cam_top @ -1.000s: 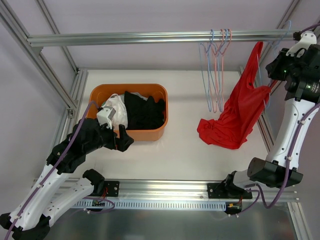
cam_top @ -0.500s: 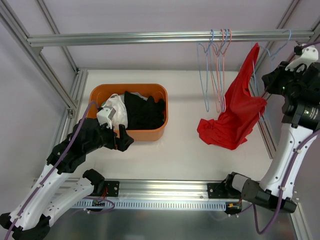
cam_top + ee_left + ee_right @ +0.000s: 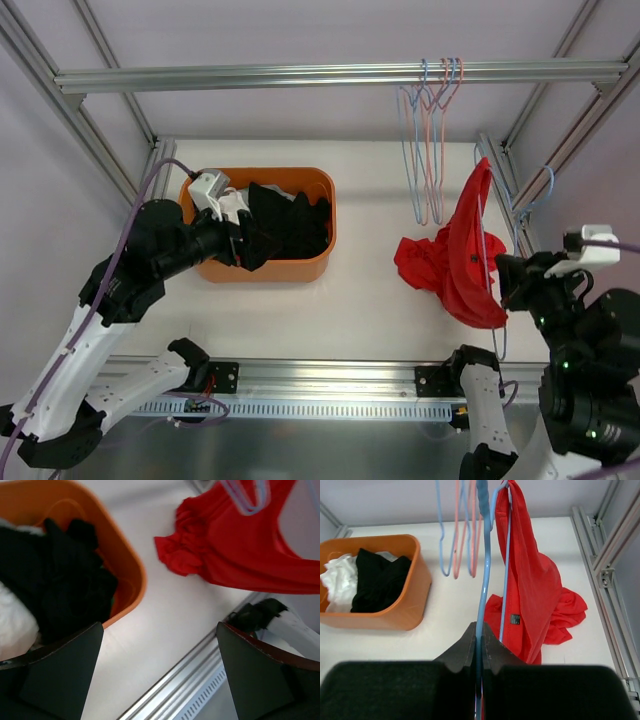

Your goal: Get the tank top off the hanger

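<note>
Red cloth draws the eye on the right side of the counter [image 3: 360, 300]: the tank top [image 3: 465, 250] is draped on a pale blue hanger [image 3: 484, 570], its upper part raised off the surface and its lower part bunched in a heap on the counter, well to the right of the orange bin [image 3: 290, 270]. The right hand [image 3: 479, 630] is pinched tight on the hanger's wire, which runs up from between the two closed fingers in the right wrist view. A thinner run of the same blue wire passes along the edge of the red fabric beside it. From above, the hanger's hook sits out to the right, clear of the metal rail [image 3: 300, 75], with the right hand just beside the garment's near edge. A few spare hangers [image 3: 456, 540], pink and blue, hang bare from the rail behind the tank top. The left hand [image 3: 250, 243] is spread as wide as it goes and grips nothing; it hovers over the near side of the bin. Its two dark fingers [image 3: 60, 670] frame the bin's corner, the bare counter and the red heap beyond. Inside the bin lie black garments [image 3: 285, 220] and a white one [image 3: 232, 205] at the left end.
</note>
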